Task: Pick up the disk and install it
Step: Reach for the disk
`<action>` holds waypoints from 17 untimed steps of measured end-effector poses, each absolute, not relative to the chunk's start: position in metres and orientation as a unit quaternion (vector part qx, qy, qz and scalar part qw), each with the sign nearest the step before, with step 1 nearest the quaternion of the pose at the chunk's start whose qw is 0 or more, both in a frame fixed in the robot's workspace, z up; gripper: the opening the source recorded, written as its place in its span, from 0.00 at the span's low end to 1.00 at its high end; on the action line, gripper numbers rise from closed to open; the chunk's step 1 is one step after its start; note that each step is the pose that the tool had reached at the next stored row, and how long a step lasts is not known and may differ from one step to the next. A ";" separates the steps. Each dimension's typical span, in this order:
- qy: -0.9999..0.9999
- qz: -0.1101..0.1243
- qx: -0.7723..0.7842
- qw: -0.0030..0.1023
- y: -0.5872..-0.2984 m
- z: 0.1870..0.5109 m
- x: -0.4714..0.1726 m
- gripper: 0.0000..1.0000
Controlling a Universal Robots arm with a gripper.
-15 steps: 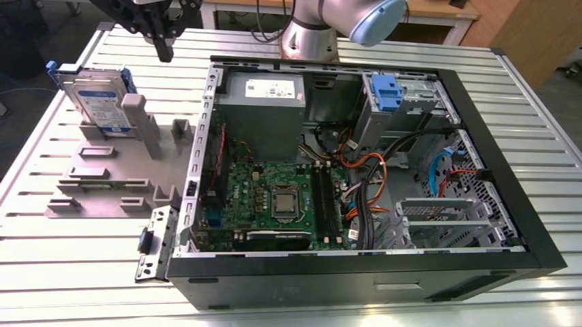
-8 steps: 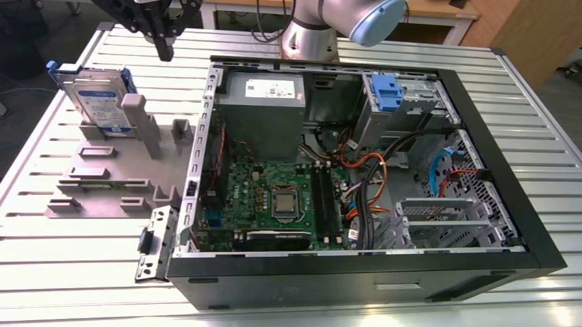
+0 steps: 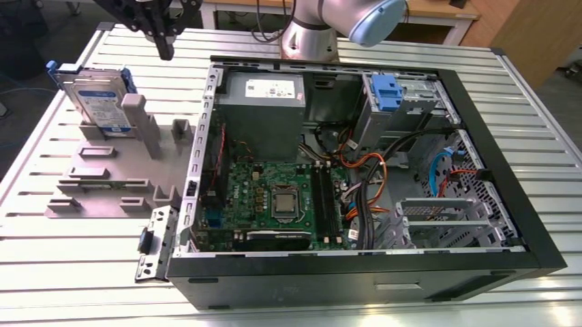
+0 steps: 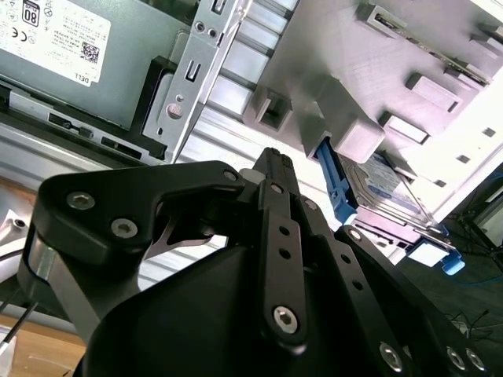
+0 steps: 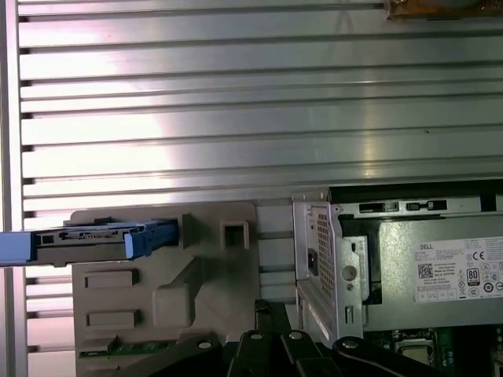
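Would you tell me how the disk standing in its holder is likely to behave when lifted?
The disk looks like a rigid metal slab, so it probably won't flex. Standing on edge in the grey holder, it may tip if nudged sideways. Its blue carrier looks like thin plastic and could bend under a squeeze.

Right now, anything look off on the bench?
Nothing stands out. Disk stands on edge in its grey holder, unheld; tool hangs clear of it. Case lies open, nothing spilled or askew.
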State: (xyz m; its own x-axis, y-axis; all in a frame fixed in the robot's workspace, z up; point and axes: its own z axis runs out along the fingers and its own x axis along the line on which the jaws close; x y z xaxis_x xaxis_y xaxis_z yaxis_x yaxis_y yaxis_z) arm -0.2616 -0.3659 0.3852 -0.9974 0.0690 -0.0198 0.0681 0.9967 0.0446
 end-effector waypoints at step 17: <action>0.999 0.022 0.034 0.011 -0.360 0.385 -0.262 0.11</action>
State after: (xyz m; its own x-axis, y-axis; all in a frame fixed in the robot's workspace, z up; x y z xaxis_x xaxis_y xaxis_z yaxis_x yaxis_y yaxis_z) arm -0.2616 -0.3603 0.3852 -0.9974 0.0690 -0.0198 0.0681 0.9967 0.0447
